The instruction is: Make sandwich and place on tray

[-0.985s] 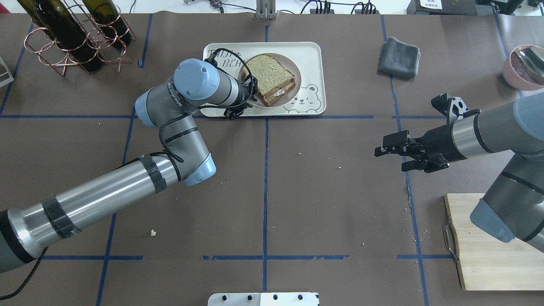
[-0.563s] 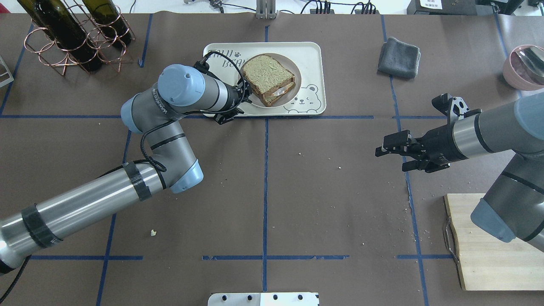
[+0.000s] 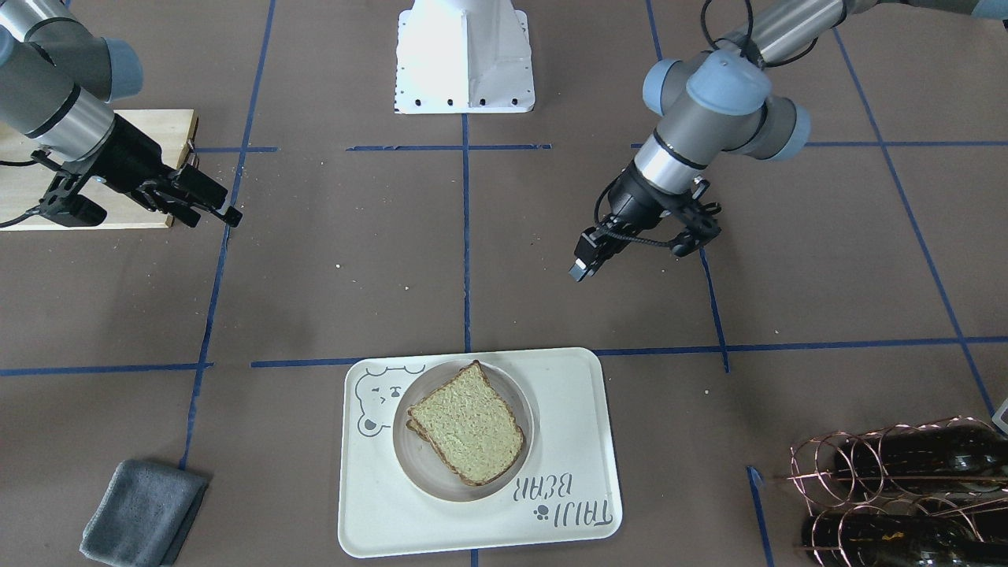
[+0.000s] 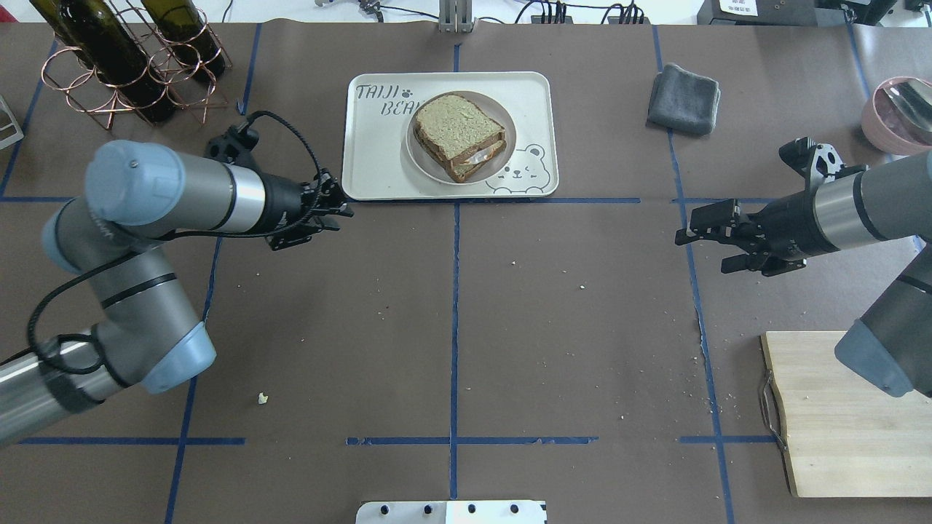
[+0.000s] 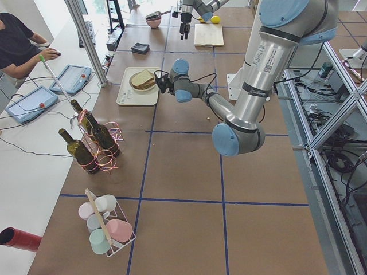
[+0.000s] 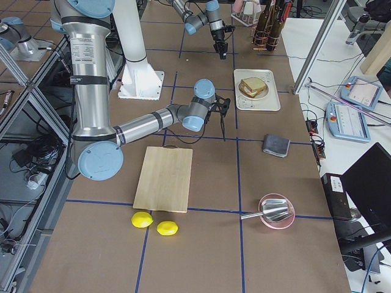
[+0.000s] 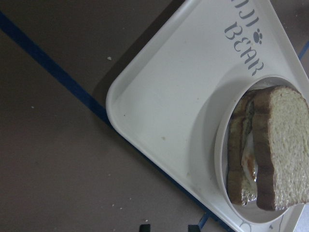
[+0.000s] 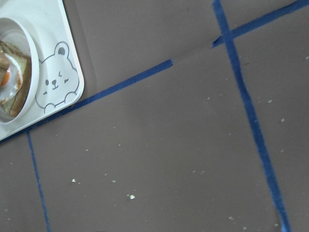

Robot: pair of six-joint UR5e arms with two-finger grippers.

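Note:
The sandwich (image 4: 459, 131), two tan bread slices with egg between them, lies on a round beige plate (image 4: 426, 166) on the cream bear tray (image 4: 378, 160) at the far middle of the table. It also shows in the front view (image 3: 466, 431) and the left wrist view (image 7: 270, 150), where white egg and a bit of orange show between the slices. My left gripper (image 4: 344, 209) is mostly closed and empty, just off the tray's near left corner. My right gripper (image 4: 681, 234) is open and empty, well to the right of the tray.
A copper rack with wine bottles (image 4: 124, 65) stands at the far left. A grey cloth (image 4: 683, 98) lies right of the tray and a pink bowl (image 4: 899, 113) at the far right. A wooden cutting board (image 4: 837, 437) lies near right, with two lemons (image 6: 153, 223) to the right of it.
My left gripper has pulled back from the plate's edge, leftward and off the tray, leaving the sandwich in place. My right gripper has drifted a little right and farther away.

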